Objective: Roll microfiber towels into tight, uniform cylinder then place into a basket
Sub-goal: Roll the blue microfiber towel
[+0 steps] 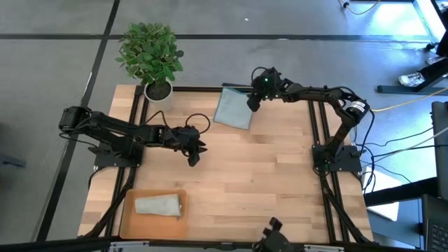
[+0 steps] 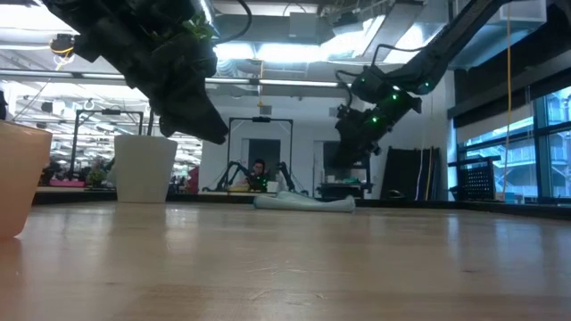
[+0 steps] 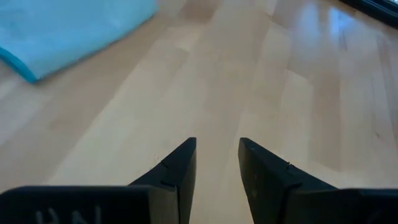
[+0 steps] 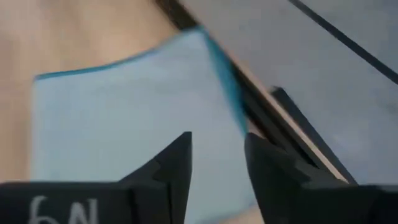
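Right gripper [image 1: 253, 103] hangs over the far edge of the table [image 1: 266, 175], its fingers a little apart with nothing between them, and the blue towel [image 1: 233, 109] lies flat right under and just beside it, one edge almost at the black rail. From the right wrist view that towel [image 4: 130, 118] spreads out just beyond the fingertips, unrolled, its darker hem showing along two sides. Left gripper [image 1: 195, 153] hovers over bare wood near the middle of the table, well apart from the towel; its fingers stand slightly parted and hold nothing, and in the left wrist view only a corner of the blue cloth [image 3: 68, 31] shows, far ahead of them. Well in front of the left gripper, at the near left corner, sits the basket [image 1: 129, 222], and inside it rests the grey-green roll [image 1: 158, 204], lying lengthwise and filling about half of the tray. So, as I read it, half the job is done: one towel rolled and stowed. What is left is the blue one: it wants rolling up tight from one edge, then carrying across the table and setting down next to the first roll. Neither gripper touches cloth right now.
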Action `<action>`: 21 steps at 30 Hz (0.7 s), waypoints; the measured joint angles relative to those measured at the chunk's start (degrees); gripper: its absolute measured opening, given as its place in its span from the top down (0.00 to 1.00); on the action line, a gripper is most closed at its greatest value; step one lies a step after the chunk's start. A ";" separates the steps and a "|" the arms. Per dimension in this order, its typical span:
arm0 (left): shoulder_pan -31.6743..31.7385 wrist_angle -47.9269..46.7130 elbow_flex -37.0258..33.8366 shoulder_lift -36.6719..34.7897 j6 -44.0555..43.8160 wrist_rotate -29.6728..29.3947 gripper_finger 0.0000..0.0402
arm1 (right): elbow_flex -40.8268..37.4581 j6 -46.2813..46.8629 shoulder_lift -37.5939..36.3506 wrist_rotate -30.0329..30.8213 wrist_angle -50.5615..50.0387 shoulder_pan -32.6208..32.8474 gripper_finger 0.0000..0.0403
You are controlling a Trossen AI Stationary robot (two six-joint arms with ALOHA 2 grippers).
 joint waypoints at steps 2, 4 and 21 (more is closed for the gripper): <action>0.71 0.01 0.00 0.00 0.31 -1.52 0.72 | 1.38 -1.29 -0.01 -5.63 -2.08 0.81 0.61; 2.16 0.01 0.00 0.00 0.35 -3.07 0.72 | 1.85 -1.42 -0.03 -10.72 -2.89 2.22 0.61; 9.65 0.04 0.00 0.00 0.55 -3.70 0.72 | 1.83 -0.07 9.67 -5.71 -7.12 11.95 0.62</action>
